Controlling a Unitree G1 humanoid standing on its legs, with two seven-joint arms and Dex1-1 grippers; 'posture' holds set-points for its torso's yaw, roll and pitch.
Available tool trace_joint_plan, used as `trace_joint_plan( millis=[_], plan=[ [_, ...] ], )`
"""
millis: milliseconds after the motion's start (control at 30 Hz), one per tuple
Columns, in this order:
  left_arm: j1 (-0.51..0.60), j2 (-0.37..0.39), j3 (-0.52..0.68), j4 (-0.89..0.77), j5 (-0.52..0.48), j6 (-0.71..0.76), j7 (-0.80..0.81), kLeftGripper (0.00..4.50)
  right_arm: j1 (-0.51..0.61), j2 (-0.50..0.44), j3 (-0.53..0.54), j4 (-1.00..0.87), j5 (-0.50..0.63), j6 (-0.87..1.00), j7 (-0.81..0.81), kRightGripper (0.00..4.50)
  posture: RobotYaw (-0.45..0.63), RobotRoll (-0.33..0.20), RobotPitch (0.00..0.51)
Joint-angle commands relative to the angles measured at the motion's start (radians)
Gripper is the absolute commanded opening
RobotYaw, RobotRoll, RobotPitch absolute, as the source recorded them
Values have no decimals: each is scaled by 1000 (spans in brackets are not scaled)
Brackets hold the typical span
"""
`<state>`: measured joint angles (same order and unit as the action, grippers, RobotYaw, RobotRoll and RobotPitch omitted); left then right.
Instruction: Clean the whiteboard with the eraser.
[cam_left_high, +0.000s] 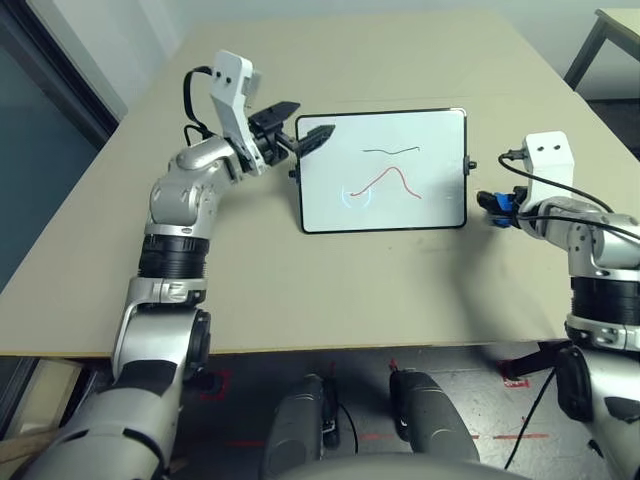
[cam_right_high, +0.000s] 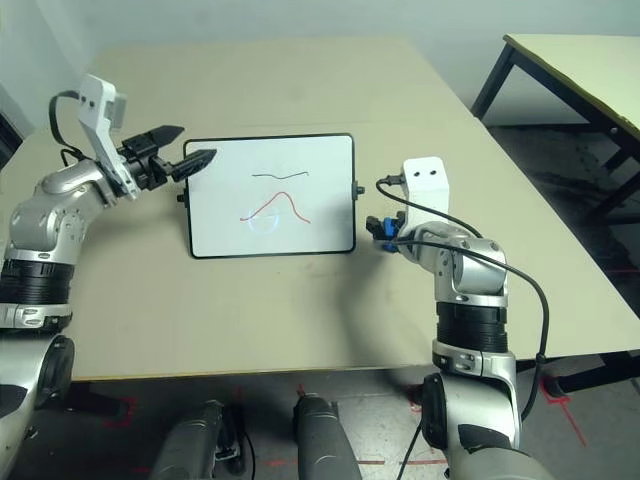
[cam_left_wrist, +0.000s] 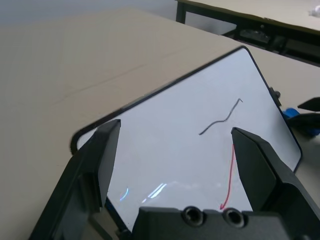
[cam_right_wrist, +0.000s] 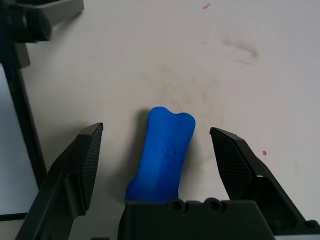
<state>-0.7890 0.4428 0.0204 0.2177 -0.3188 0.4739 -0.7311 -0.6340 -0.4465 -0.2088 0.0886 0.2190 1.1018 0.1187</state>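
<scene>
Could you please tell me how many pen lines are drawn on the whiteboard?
2: a dark wavy line across the upper part of the whiteboard, and a red peaked line below it. None seems hidden.

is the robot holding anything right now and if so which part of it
Nothing is held: the left gripper is open at the whiteboard, and the right gripper's open fingers stand apart around the eraser.
</scene>
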Motion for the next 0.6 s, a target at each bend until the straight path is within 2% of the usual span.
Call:
trace_joint_plan(
  millis=[33,133,233,467,500,600],
  plan=[
    [36,-10,-29,-45,0,31,-12,4500,25,8,-4,-1,-10,15,-7,4472,-206,0,114],
    [43,-20,-31,-67,-8,52,-10,4500,30,20,-12,-8,-5,39,-13,4472,-204,0,114],
    [44,-26,-29,-72,-6,55,-6,4500,33,26,-10,-10,-10,45,-20,3925,-202,0,114],
    [48,-29,-19,-79,-8,56,3,4500,17,35,-27,6,-18,57,-38,1639,-194,0,116],
    [48,-28,-18,-79,-9,55,5,4500,12,36,-30,9,-19,58,-41,1201,-193,0,116],
    [52,-26,-19,-80,-8,57,7,4500,-7,40,-46,18,-20,41,-47,593,-191,0,118]
  ],
)
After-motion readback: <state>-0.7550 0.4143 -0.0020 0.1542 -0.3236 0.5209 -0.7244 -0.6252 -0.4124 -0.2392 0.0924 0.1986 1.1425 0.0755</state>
